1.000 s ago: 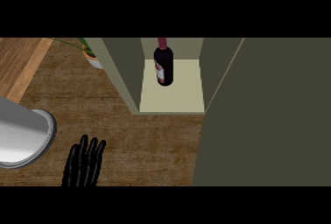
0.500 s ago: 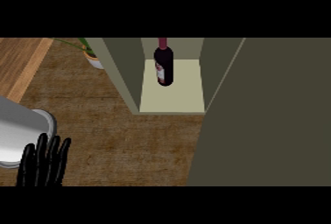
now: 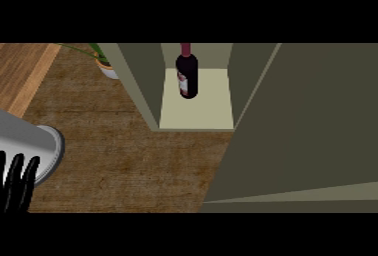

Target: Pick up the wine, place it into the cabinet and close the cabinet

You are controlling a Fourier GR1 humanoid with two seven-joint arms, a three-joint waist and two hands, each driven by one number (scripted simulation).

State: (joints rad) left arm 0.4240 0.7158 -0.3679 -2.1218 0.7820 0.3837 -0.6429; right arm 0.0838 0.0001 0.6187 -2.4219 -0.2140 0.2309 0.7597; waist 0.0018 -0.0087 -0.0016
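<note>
The left hand (image 3: 18, 184) rests at the lower left edge, fingers straight, holding nothing, beside a grey cylinder (image 3: 33, 145). Across the counter (image 3: 125, 150), the wine (image 3: 187, 75) stands upright inside the cabinet (image 3: 196, 112), whose door (image 3: 303, 120) is open. A plant (image 3: 103, 62) sits left of it.

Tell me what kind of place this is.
Most likely a kitchen: a wood-grain counter, an open cabinet with a wine bottle standing inside, and a potted plant beside it.
</note>
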